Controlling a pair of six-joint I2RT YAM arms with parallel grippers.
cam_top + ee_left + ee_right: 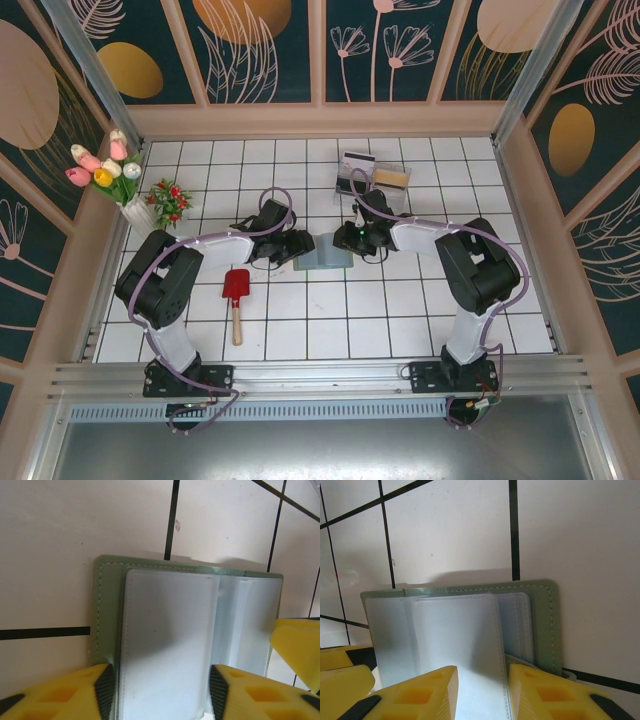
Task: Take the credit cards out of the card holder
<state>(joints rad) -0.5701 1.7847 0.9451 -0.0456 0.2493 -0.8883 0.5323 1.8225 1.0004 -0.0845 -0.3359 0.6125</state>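
Count: two arms, two end effectors, one card holder, two cards, one red toy shovel (236, 292), one vase of tulips (112, 172), one small pot of red flowers (170, 200).

Card holder (325, 263) lies open at mid tabletop (300, 335), between the two wrists. The tan-gold credit card (392, 178) and the dark credit card (356, 168) lie side by side well behind it, toward the far wall. They seem to rest on clear plastic; I can't make out more from above.

Left end effector (300, 250): on my left wrist camera (162, 682) the jaws stand roughly half apart. A milky pocket leaf of the card holder (106, 605) fills the gap. The black pads (106, 687) sit right at the leaf's two side edges, the left one over the green cover. Clamped or only resting there, I cannot tell. One of the right fingers (299, 650) shows at the holder's far edge.

Right end effector (347, 240): on the right wrist camera (482, 682) the gap is narrower. A pocket leaf of the card holder (546, 625) runs between the fingers, its stitched edge against the right-hand finger (545, 695), its other edge hidden behind the left-hand one. Pinching or just lying on it, I cannot tell.
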